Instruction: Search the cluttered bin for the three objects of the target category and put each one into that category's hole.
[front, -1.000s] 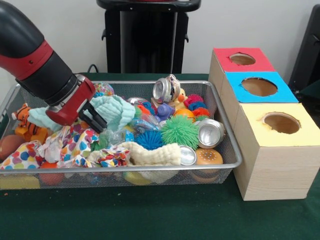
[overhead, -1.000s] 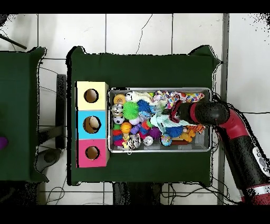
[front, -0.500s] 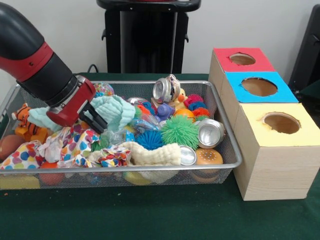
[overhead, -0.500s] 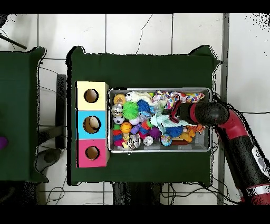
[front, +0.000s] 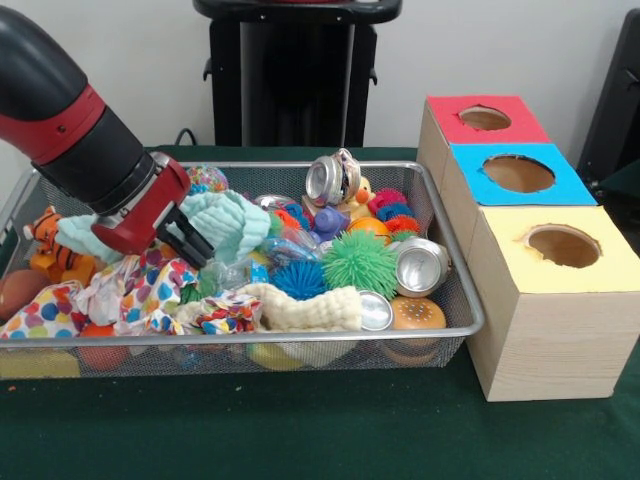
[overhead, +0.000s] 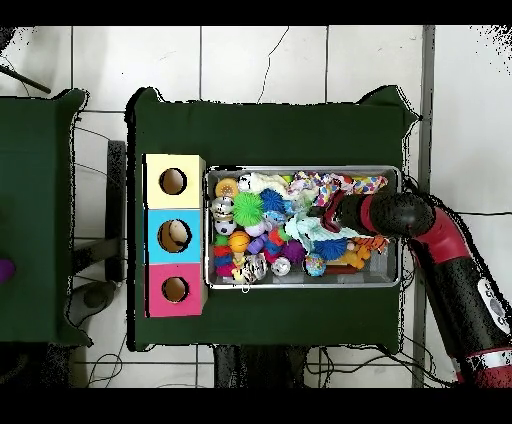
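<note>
The silver wire bin is heaped with toys, cloths and cans; it also shows in the overhead view. My gripper hangs low over the bin's left half, between a mint cloth and a polka-dot cloth. Its black fingers are closed with nothing in them. In the overhead view the gripper is right of the bin's middle. A crinkled clear plastic bottle lies just below the fingertips, partly buried. Another clear bluish crinkled piece lies toward the middle. Any third bottle is hidden.
Three wooden boxes with round holes stand right of the bin: red-topped, blue-topped and yellow-topped. Silver cans, spiky balls, a tiger toy and a cream cloth crowd the bin.
The arm has not moved; the fingers stay closed over the same spot. Nothing in the bin has moved.
</note>
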